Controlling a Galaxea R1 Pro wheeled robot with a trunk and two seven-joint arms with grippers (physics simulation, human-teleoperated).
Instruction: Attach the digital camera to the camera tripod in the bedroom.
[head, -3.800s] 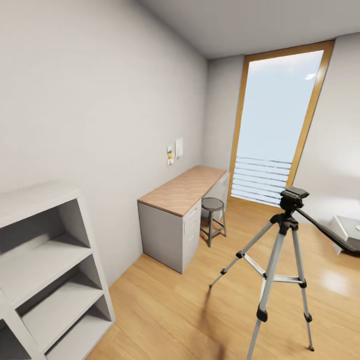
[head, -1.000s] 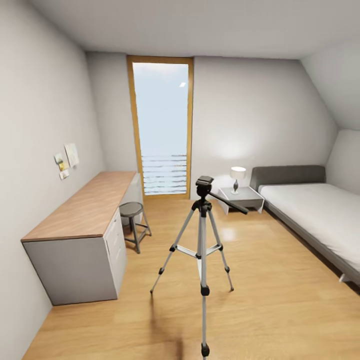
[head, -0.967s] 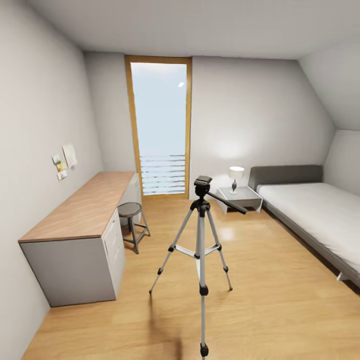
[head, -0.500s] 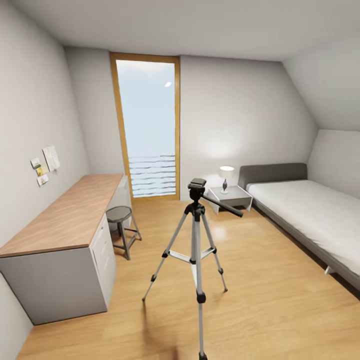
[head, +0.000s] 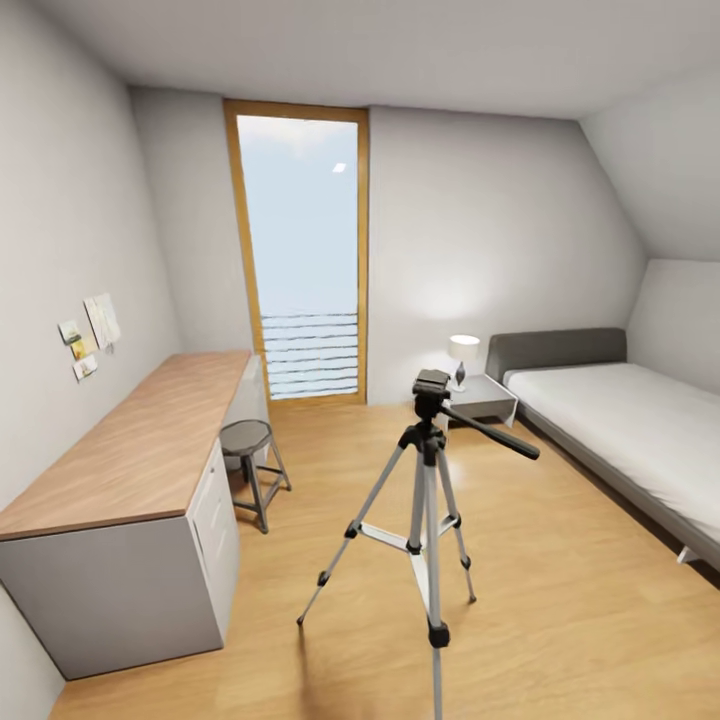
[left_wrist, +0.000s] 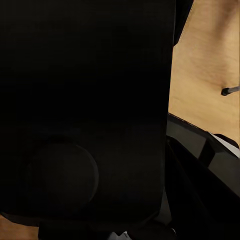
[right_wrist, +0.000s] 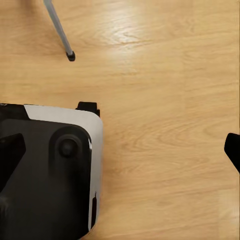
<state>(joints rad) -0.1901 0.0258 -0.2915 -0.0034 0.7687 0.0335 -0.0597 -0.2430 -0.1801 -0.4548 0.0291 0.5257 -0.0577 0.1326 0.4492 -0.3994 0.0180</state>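
The camera tripod (head: 426, 478) stands on the wood floor in the middle of the bedroom, silver legs spread, its black head (head: 432, 384) bare and its pan handle pointing right. A black boxy body with a round bulge, the digital camera (left_wrist: 85, 115), sits right against the lens in the left wrist view and hides the left gripper's fingers; it looks held there. My right gripper (right_wrist: 122, 152) hangs open over the floor, a black fingertip (right_wrist: 233, 150) at the picture's edge. One tripod foot (right_wrist: 70, 55) shows nearby.
A long desk (head: 130, 455) with a wooden top runs along the left wall, with a round grey stool (head: 248, 440) beside it. A grey low bed (head: 640, 420) lies at right, a nightstand with a lamp (head: 463, 352) next to it. My base (right_wrist: 50, 175) is below the right gripper.
The whole head view has swung round from the shelf and desk corner to face the room; over the last half second it shifted a little, so the tripod sits further right.
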